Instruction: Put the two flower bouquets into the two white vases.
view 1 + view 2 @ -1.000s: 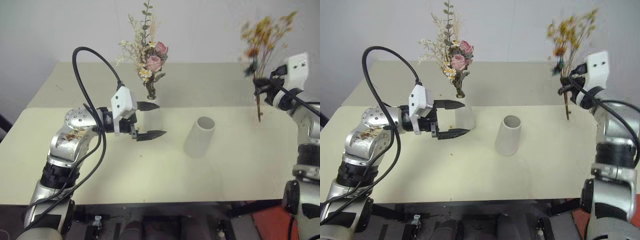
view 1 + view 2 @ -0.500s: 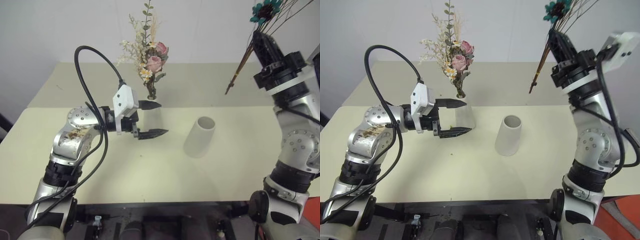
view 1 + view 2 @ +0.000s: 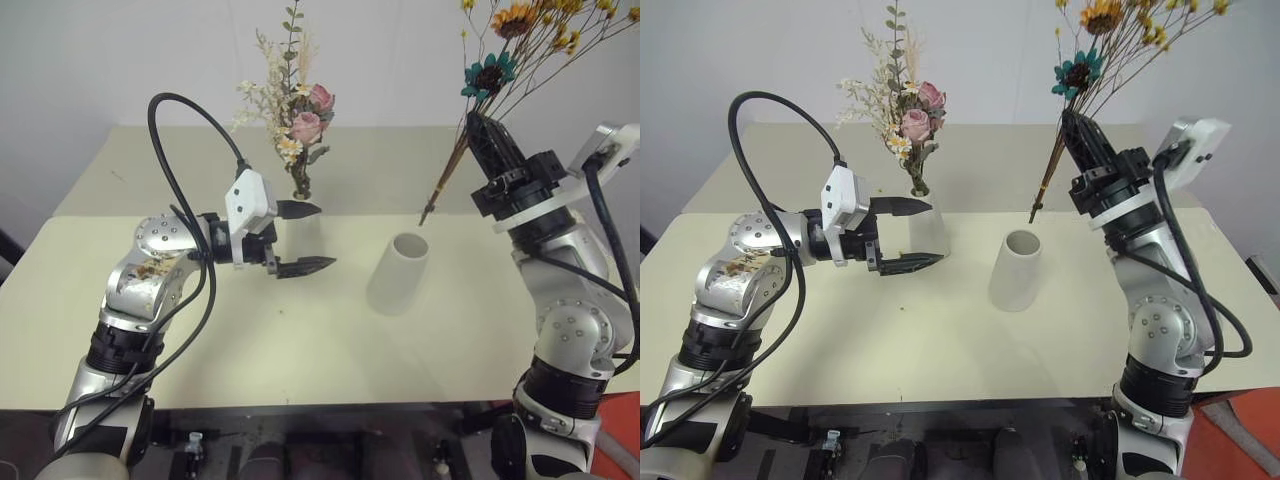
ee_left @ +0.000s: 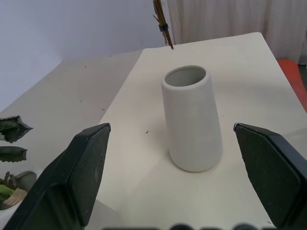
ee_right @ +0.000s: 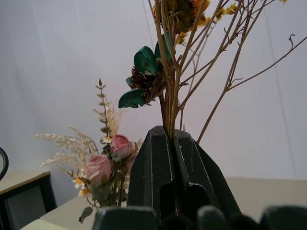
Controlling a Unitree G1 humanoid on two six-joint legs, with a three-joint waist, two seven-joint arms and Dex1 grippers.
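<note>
The bouquet of pink roses and cream sprigs (image 3: 300, 110) stands upright in a white vase (image 3: 930, 232) at the table's middle. My left gripper (image 3: 305, 238) stands open beside that vase, holding nothing. The second white vase (image 3: 400, 275) is empty, to the right; it also shows between my left fingers (image 4: 81, 167) as vase (image 4: 192, 120). My right gripper (image 3: 482, 130) is shut on the bouquet of thin brown stems with yellow-orange blossoms (image 3: 520, 40), held up and tilted. Its stem ends (image 3: 428, 215) hang just behind and above the empty vase's mouth.
Both vases stand on a cream table (image 3: 300, 340) with a seam running across behind them. A white wall closes off the far side. An orange-red object (image 3: 1240, 440) lies on the floor at the right.
My right arm has swung the brown-stemmed bouquet in from the table's right edge toward the empty vase and rolled it, so its stem ends now point down near the vase. Left arm unchanged.
</note>
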